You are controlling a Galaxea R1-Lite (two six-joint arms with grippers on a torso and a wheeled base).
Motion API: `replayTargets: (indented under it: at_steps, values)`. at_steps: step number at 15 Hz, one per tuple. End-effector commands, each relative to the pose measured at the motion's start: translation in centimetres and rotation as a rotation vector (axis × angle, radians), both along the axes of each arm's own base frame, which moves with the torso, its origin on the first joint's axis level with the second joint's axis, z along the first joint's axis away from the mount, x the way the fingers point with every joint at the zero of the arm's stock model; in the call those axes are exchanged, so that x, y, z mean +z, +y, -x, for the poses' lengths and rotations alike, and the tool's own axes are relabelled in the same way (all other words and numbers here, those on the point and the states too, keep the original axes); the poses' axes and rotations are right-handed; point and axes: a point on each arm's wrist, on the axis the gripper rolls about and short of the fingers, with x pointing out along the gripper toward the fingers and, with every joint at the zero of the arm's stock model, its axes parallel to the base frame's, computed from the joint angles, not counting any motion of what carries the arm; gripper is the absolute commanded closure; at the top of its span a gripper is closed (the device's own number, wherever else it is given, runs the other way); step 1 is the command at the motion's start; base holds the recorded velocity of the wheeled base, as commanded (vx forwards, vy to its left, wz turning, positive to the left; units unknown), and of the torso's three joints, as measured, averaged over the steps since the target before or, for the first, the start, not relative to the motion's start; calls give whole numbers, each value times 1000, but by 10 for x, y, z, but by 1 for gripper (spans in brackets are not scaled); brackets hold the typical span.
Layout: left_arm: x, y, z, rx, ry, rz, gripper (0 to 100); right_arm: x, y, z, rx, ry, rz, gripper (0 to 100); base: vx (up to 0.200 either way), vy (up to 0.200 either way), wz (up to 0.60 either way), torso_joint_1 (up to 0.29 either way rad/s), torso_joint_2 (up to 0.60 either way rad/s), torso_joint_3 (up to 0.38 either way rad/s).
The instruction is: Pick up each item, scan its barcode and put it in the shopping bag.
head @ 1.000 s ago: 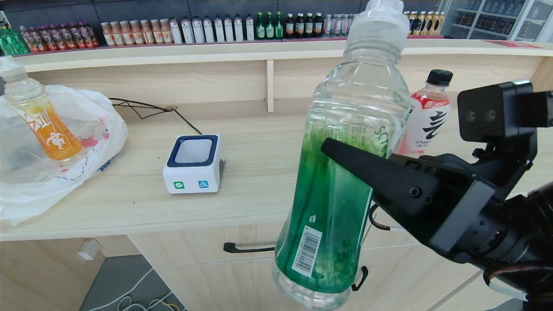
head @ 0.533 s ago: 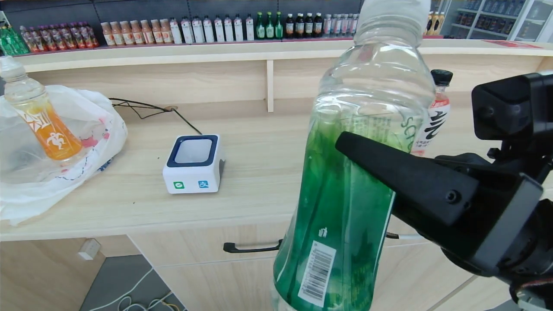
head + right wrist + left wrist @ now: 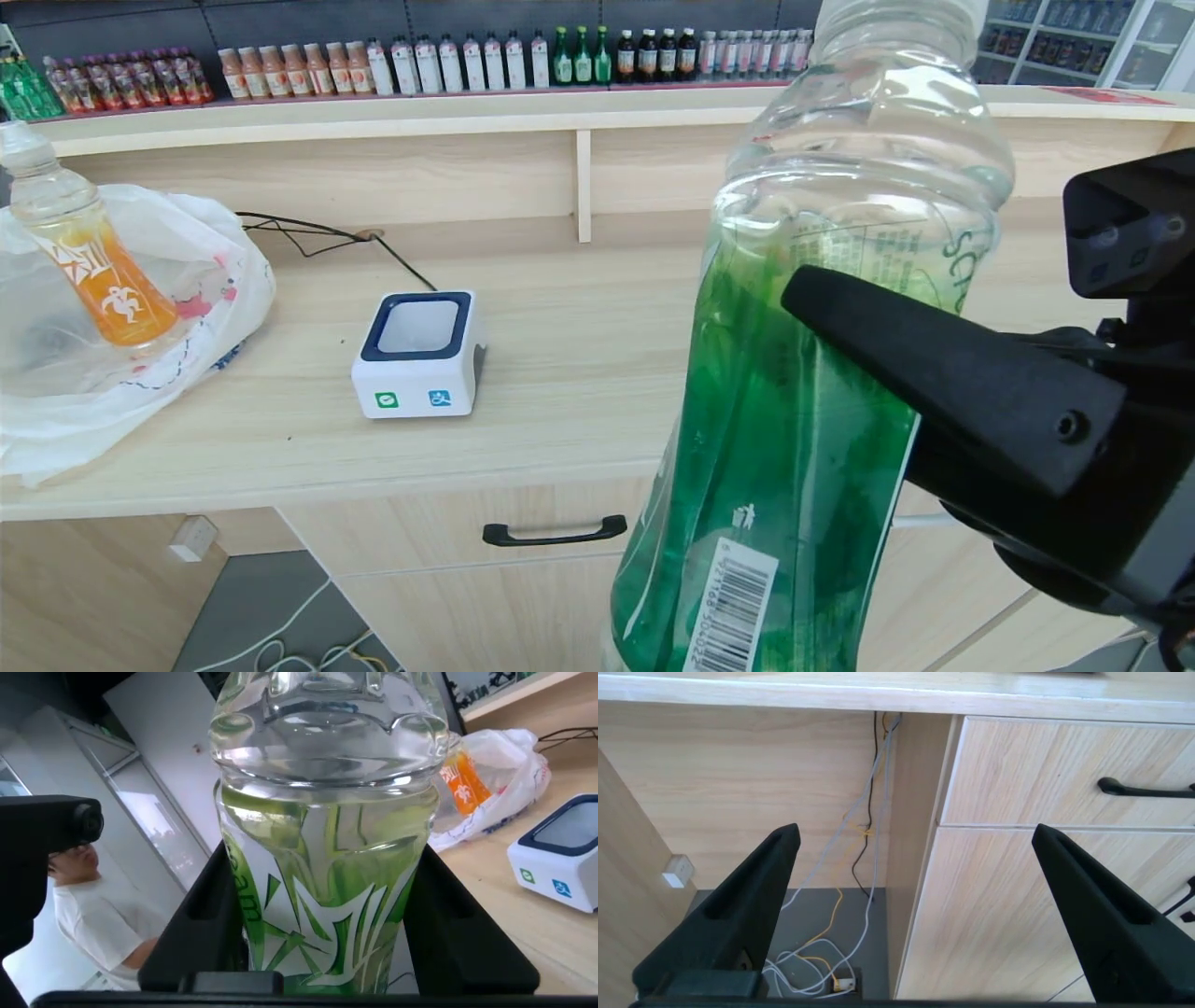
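Note:
My right gripper (image 3: 840, 327) is shut on a clear bottle with a green label (image 3: 822, 373), held upright, close in front of the head camera and off the counter; a barcode (image 3: 733, 611) shows low on its label. In the right wrist view the same bottle (image 3: 327, 859) sits between the black fingers (image 3: 201, 919). The white scanner (image 3: 420, 353) with its dark blue frame rests on the counter, to the left of the bottle. A white shopping bag (image 3: 140, 308) lies at the counter's left end with an orange drink bottle (image 3: 84, 252) in it. My left gripper (image 3: 915, 915) hangs open below the counter's edge, facing the cabinet.
A black cable (image 3: 327, 238) runs from the scanner to the counter's back wall. Drawers with black handles (image 3: 554, 533) sit under the counter (image 3: 560, 373). A raised shelf behind carries a row of several bottles (image 3: 467, 61).
The right gripper has carried the green bottle to the right and nearer to the head camera. The bottle now hides the white and red bottle that stood behind it.

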Motion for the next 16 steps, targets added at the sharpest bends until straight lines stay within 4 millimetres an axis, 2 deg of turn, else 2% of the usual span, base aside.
replayTargets:
  at_steps: [1, 16]
  values:
    - [0, 0, 0, 0, 0, 0, 0, 1, -1, 1, -1, -2, -2, 100, 0, 0, 0, 0, 0, 0]
    - [0, 0, 0, -1, 0, 0, 0, -5, -6, -12, -25, 68, 3, 100, 0, 0, 0, 0, 0, 0]
